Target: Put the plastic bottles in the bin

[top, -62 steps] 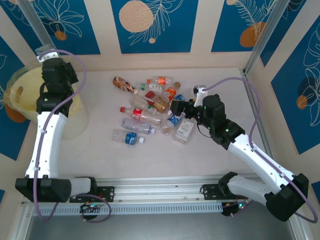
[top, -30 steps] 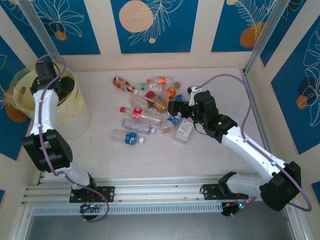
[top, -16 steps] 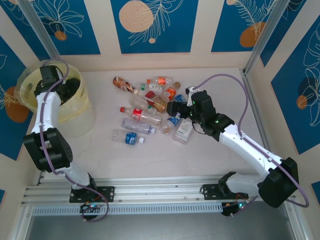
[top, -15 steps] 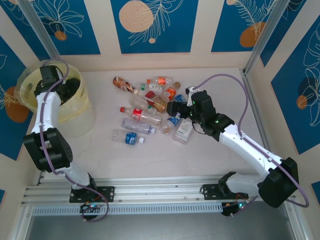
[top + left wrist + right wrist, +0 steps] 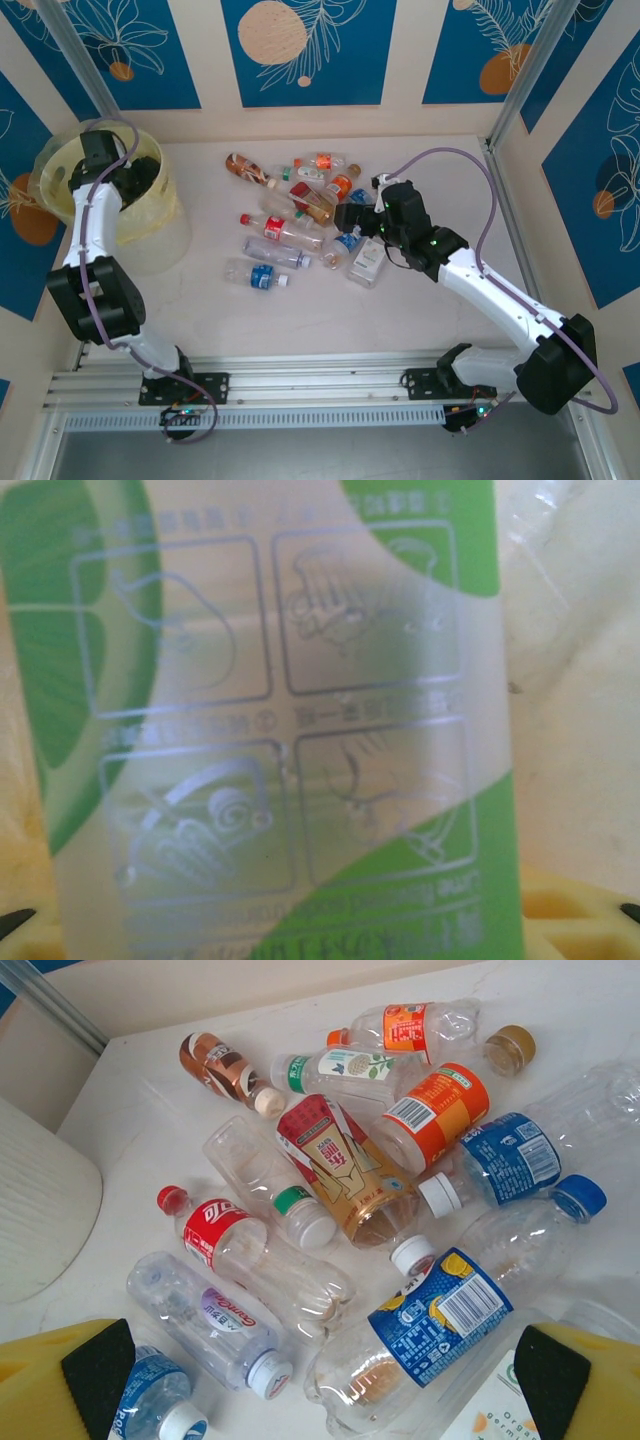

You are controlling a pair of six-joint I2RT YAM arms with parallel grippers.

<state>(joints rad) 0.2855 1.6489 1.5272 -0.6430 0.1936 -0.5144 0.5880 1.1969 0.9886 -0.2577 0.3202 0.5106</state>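
Release step: your left end effector [image 5: 133,178] hung inside the bin [image 5: 160,235], clasping a green-labelled bottle [image 5: 280,720] — next, spread it to drop the bottle. Your right end effector [image 5: 325,1370] (fingers wide, empty) hovered over the plastic bottles [image 5: 340,1175] heaped on the surface [image 5: 300,330] — its next move was to lower and close on one.

Left gripper [image 5: 140,178] now inside bin [image 5: 47,162]

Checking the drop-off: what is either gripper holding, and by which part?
The left gripper seems to grip a green-labelled bottle across its labelled body, in the bin; the right gripper is open, empty.
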